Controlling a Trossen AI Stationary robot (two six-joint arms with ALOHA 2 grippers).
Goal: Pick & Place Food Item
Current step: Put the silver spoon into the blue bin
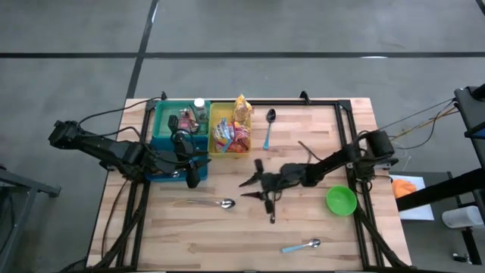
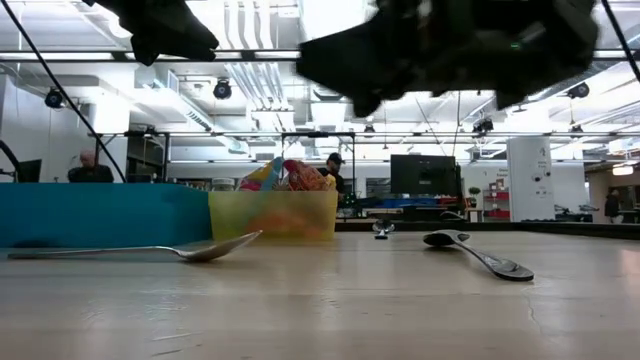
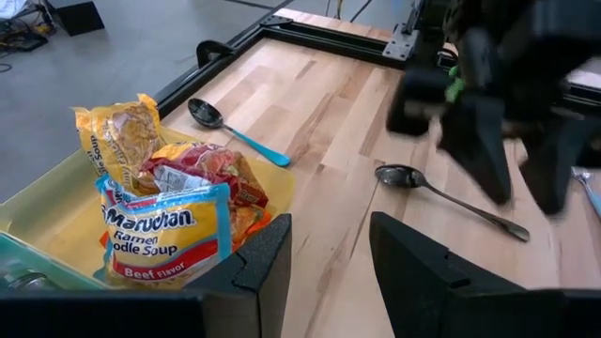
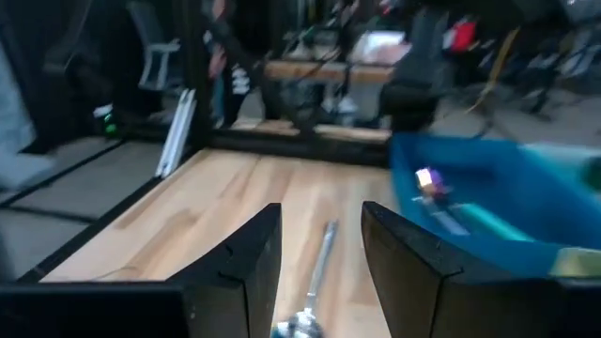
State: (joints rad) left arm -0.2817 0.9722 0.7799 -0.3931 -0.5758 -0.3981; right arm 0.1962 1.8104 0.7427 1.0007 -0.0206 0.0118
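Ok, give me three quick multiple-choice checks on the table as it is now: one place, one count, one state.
1. Where does the green bowl sit?
A. inside the teal bin
B. on the table by the right arm
C. under the left arm

2. How many spoons lie on the table?
A. two
B. three
C. four

3. What is the right tool holding?
A. nothing
B. a noodle packet
C. a spoon

Answers:
1 B, the bowl rests on bare wood beside the right arm.
2 C, one spoon by the yellow bin, two spoons mid-table, one spoon at the near edge.
3 A, the fingers are apart with nothing between them.
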